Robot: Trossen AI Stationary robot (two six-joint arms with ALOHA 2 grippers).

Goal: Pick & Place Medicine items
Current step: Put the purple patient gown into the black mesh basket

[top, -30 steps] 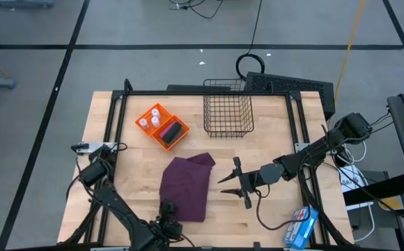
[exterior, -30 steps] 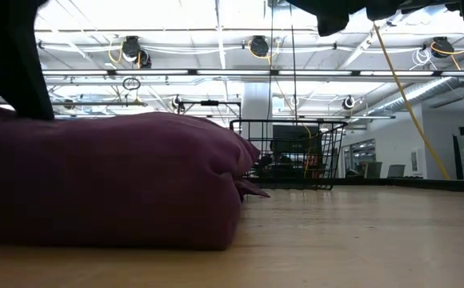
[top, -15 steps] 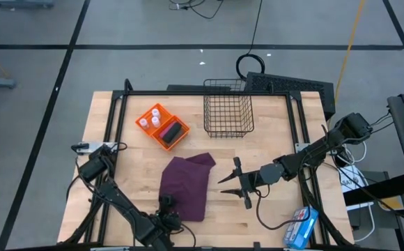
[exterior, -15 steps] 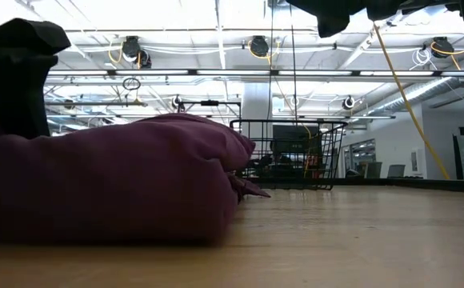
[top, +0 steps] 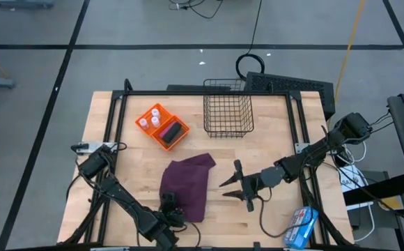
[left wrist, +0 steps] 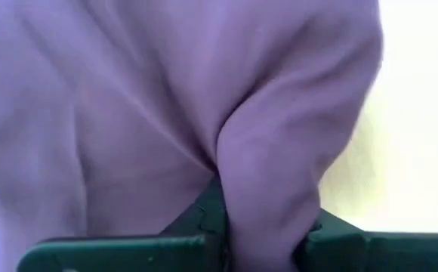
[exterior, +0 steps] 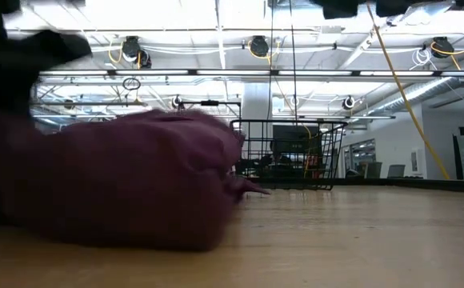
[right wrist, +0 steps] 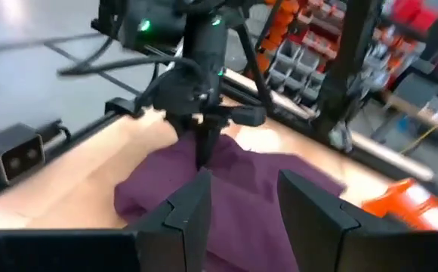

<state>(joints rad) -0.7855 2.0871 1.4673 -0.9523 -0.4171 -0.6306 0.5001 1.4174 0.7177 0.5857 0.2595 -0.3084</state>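
Note:
Three small white medicine bottles (top: pixel 151 118) stand in the orange tray (top: pixel 166 139) at the far left, beside a dark block. No gripper touches them. A maroon cloth (top: pixel 186 183) lies rumpled on the table's middle. My left gripper (top: pixel 168 204) is shut on the cloth at its near edge, and the right wrist view shows it (right wrist: pixel 202 151) standing over the cloth (right wrist: pixel 234 200). My right gripper (top: pixel 238 187) hovers open just right of the cloth, its fingers level and nothing between them. My left gripper pinches a raised fold of the maroon cloth (left wrist: pixel 273 177) between its two fingers (left wrist: pixel 204 227), at the cloth's near edge. The fingers come steeply from above. The fold bulges up between them, while the rest of the cloth (exterior: pixel 120 176) stays on the table.
A black wire basket (top: pixel 228 115) stands at the far middle. A blue-and-white packet (top: pixel 301 226) lies at the near right corner. A black frame (top: pixel 111 118) runs round the tabletop. Bare wood lies between the cloth and the basket.
My left gripper has shifted a little toward the cloth and shut on its near edge, taking hold of a fold. The cloth has bunched up at that end; its far end has stayed in place. My right gripper has rolled slightly on the spot.

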